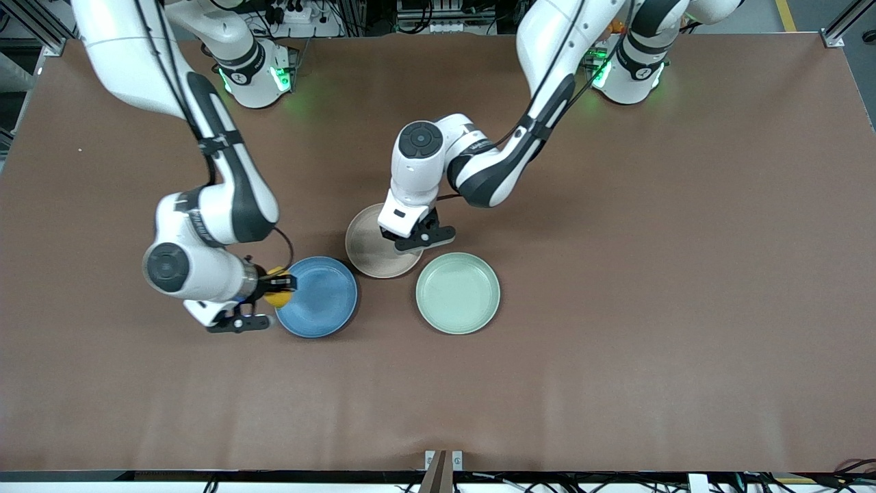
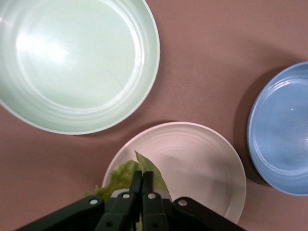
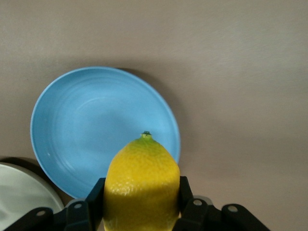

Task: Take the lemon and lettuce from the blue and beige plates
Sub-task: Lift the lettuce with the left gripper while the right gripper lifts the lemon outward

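The right gripper (image 1: 279,286) is closed on the lemon (image 1: 278,296), one finger pressed against each side of the yellow fruit. In the right wrist view the lemon (image 3: 141,185) fills the space between the black fingers (image 3: 94,195), its small green tip pointing out toward the blue plate (image 3: 103,130). The gripper holds the fruit in the air over the edge of the blue plate (image 1: 321,298) that faces the right arm's end of the table.

The left gripper (image 1: 409,236) is closed on the lettuce — its two fingers (image 2: 136,185) come together on the leaf, pinching it thin. The lettuce (image 2: 126,174) shows only in the left wrist view, a pale green wrinkled piece sticking out on both sides of the fingers. It hangs over the beige plate (image 2: 202,163), above the side of that plate farthest from the blue plate (image 2: 284,130).

The beige plate (image 1: 366,250) sits just beside the blue plate, toward the left arm's end of the table and slightly farther from the front camera. A pale green plate (image 1: 458,293) lies farther along toward the left arm's end, close to the beige plate and about level with the blue plate. All three plates rest on the brown table (image 1: 616,356); the blue plate and the green plate hold nothing.
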{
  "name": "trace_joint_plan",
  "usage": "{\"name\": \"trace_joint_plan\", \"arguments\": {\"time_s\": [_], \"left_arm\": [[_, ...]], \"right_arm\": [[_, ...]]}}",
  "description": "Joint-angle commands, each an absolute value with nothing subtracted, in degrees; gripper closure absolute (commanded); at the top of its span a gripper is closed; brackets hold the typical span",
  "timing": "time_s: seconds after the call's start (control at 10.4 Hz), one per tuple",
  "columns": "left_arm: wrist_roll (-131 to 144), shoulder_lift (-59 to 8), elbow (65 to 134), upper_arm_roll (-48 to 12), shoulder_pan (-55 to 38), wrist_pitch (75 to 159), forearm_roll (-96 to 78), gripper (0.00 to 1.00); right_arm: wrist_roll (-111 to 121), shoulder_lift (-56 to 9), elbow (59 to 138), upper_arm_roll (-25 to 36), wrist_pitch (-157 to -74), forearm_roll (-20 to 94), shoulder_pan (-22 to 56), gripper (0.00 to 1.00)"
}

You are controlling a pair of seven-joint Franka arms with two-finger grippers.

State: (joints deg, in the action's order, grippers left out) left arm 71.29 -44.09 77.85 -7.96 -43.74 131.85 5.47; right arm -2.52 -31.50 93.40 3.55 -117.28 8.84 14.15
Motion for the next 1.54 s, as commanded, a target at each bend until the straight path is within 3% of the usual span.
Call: {"name": "trace_joint_plan", "arguments": {"time_s": [0.0,0.58,1.16,1.25,1.45], "left_arm": [[70.1,-40.0,79.2,-9.6,-40.4,126.7,6.6,1.0],[63.6,-33.9,79.3,-9.6,-31.2,118.0,6.6,1.0],[52.3,-30.4,82.5,-9.5,-20.8,116.3,6.6,1.0],[49.5,-30.2,82.6,-9.5,-18.7,116.3,6.6,1.0],[44.4,-30.4,83.1,-9.5,-15.5,116.3,6.6,1.0]], "right_arm": [[3.1,-28.7,93.9,3.2,-114.8,9.5,10.9,0.92],[7.9,-28.3,94.0,3.3,-113.6,5.8,5.9,0.92],[17.0,-28.1,94.9,3.3,-113.3,4.8,-0.6,0.91],[17.0,-28.0,96.5,3.3,-115.0,4.8,-0.4,0.91],[17.0,-25.2,105.8,3.4,-126.0,4.7,-0.4,0.92]]}}
